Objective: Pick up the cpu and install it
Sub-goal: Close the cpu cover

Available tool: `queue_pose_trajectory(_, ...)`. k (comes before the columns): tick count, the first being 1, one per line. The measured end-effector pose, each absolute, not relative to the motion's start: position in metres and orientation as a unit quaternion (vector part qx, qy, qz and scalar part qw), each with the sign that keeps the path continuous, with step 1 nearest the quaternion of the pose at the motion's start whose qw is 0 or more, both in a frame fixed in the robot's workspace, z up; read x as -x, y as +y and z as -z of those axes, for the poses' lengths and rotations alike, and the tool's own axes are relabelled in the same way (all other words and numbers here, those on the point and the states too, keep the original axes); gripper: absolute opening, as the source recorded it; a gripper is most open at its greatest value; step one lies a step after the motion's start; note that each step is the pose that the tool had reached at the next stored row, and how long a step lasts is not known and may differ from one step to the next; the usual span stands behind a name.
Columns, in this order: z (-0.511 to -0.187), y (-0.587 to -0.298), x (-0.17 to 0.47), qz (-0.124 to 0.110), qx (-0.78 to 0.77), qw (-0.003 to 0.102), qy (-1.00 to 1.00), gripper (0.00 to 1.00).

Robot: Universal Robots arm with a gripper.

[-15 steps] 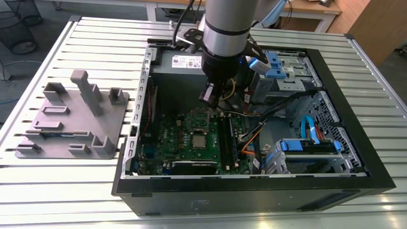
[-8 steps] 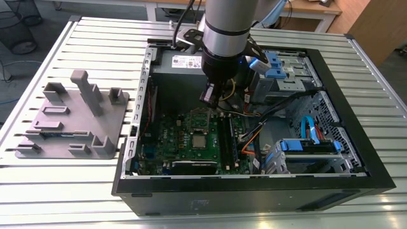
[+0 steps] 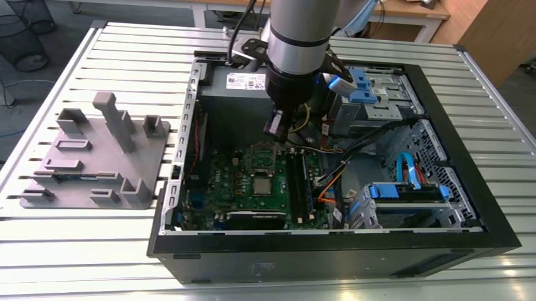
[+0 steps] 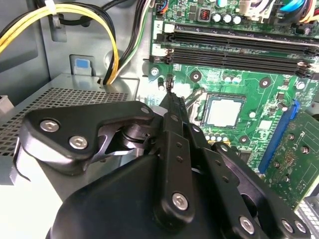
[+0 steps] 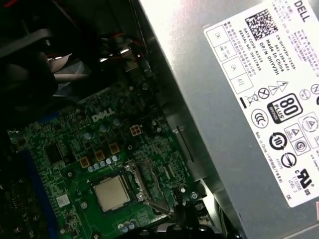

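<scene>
The cpu already lay flat in its socket on the green motherboard, inside the open computer case on the table. My hand hung just beside it, pinched narrow and holding nothing, close to the raised metal frame. I judged the work called for a square line to that frame, well clear of the chip's top and the yellow cables.

In the second wrist view the gripper hides part of the motherboard.
</scene>
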State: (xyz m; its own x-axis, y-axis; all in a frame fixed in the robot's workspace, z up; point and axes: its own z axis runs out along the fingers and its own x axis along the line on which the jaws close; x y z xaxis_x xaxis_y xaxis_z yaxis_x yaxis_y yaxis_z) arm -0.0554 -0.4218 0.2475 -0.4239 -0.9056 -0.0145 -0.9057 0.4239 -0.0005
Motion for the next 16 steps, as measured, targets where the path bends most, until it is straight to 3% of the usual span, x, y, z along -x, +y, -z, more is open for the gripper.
queue_pose_trajectory(16,-0.2493,-0.4238,0.0552,-0.006,0.547,0.003,0.837,0.11)
